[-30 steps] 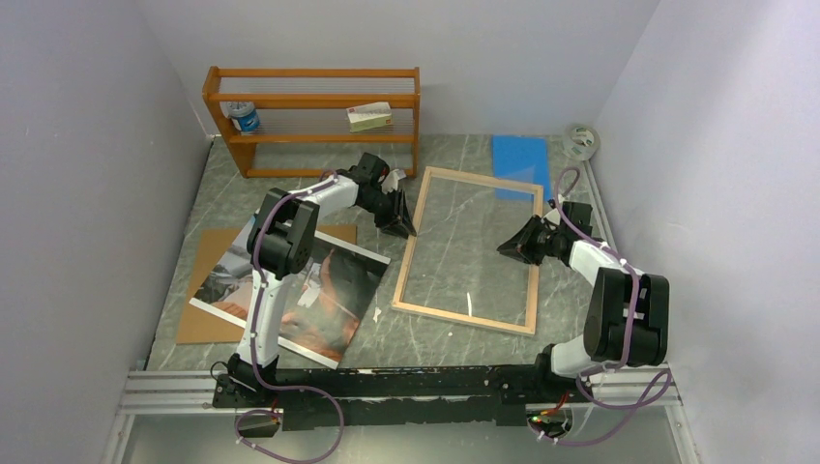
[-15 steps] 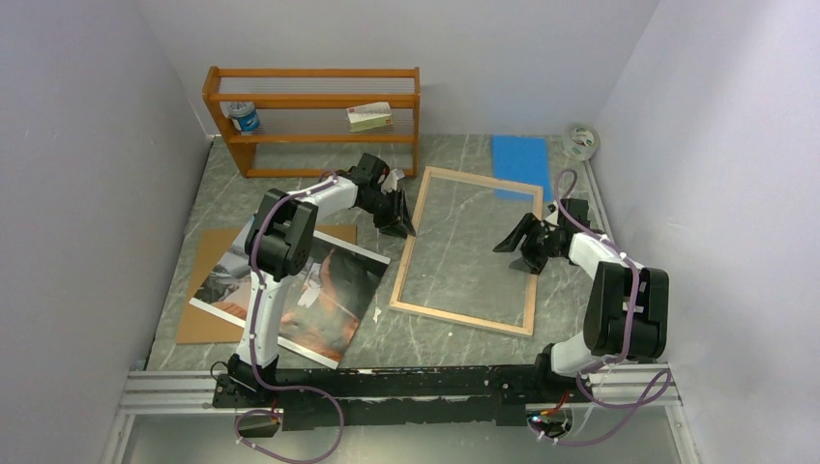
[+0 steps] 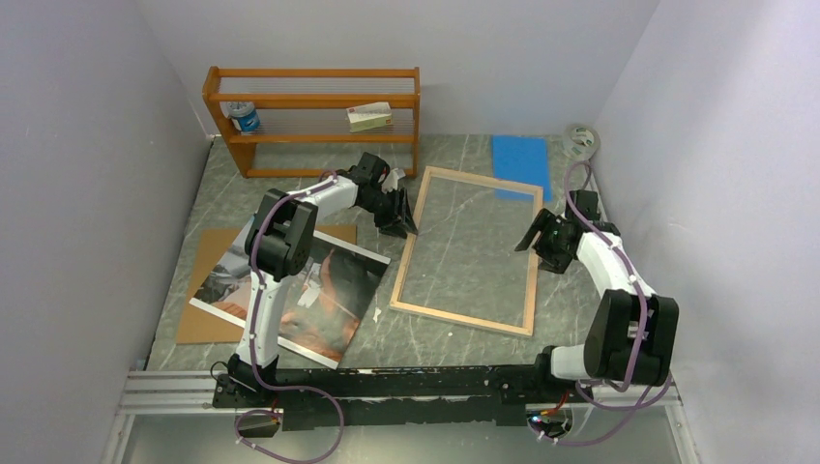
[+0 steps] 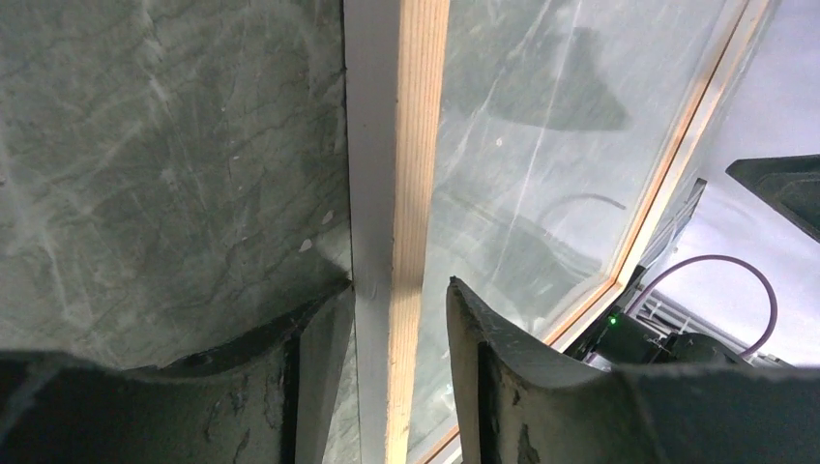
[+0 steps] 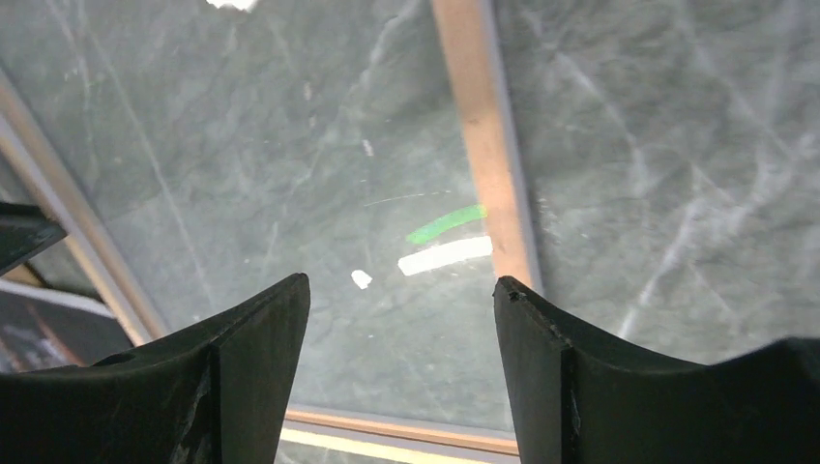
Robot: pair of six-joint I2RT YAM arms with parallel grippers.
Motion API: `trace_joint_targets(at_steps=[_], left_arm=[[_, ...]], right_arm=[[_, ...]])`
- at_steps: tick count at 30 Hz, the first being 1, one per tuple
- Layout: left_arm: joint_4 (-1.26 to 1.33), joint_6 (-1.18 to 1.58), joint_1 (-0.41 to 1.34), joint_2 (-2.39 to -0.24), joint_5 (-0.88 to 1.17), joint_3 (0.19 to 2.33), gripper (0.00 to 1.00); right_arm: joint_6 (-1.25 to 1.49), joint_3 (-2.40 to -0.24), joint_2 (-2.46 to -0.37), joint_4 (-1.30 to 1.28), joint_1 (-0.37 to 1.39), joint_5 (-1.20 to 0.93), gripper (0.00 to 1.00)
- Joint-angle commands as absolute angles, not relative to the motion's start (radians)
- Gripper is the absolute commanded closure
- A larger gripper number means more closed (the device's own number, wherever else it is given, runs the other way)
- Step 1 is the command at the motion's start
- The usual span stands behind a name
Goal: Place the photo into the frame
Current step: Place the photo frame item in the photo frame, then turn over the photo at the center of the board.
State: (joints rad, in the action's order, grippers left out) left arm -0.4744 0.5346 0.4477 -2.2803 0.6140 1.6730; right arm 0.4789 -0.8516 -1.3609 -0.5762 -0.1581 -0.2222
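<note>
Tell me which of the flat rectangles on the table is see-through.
The frame: the marbled tabletop shows through its glass. The photo, brown board and blue sheet are opaque.

From above, the white left arm (image 3: 263, 309) covers a strip of the large glossy photo of a man in a car (image 3: 329, 290). That print hides most of the plain brown backing board (image 3: 211, 246). We cannot read the labels on the small pale box (image 3: 369, 116) or the blue-and-white can (image 3: 244, 118). Our left wrist view cuts off the thin light-wood picture frame (image 4: 416, 145).
</note>
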Motion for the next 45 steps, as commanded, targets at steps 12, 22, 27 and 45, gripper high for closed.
trace_joint_targets(at_steps=[12, 22, 27, 45], left_arm=[[-0.543, 0.448, 0.422, -2.339, 0.426, 1.619, 0.49], [-0.541, 0.444, 0.419, -2.32, 0.431, 1.599, 0.6], [-0.562, 0.427, 0.411, -2.27, 0.421, 1.619, 0.52], [-0.598, 0.506, 0.272, -1.727, 0.006, 1.271, 0.33]], right_arm=[[0.491, -0.837, -1.402, -0.542, -0.153, -0.016, 0.28], [0.517, -0.887, -1.435, -0.506, -0.139, -0.063, 0.39], [0.545, -0.925, -1.387, -0.476, -0.134, -0.07, 0.4], [0.59, -1.044, -1.324, -0.265, 0.111, -0.171, 0.38]])
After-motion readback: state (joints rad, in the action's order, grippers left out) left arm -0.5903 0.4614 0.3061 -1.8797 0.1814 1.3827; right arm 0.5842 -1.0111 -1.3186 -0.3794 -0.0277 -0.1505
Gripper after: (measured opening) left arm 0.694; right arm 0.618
